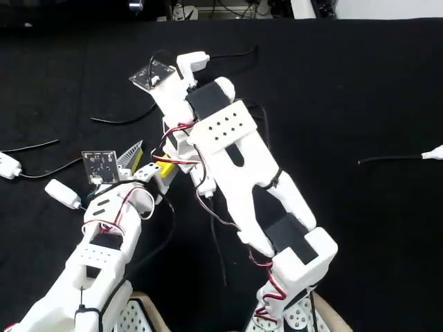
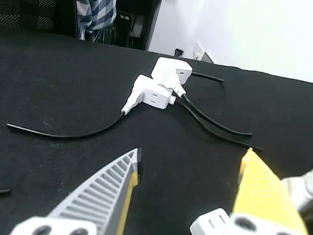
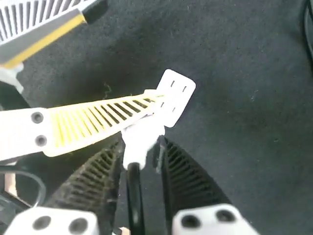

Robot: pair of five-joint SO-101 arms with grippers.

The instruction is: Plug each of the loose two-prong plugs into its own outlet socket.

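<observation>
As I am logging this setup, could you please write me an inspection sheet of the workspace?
Surface: black table, flat.
Job's things: white socket block with slots, gripped at its cable end; two white socket blocks lying touching, each with a plug in it; a single plug at the table's left edge.
Clutter: nothing seen.
Grippers: right gripper shut on the socket block; left gripper open, yellow finger tip beside the block.
Cables: black leads loose across the table.
Surroundings: white wall, plaid cloth behind.

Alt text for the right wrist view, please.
The right gripper is shut on a white socket at its cord end, above a black table. The other arm's yellow finger lies at the socket's edge.
</observation>
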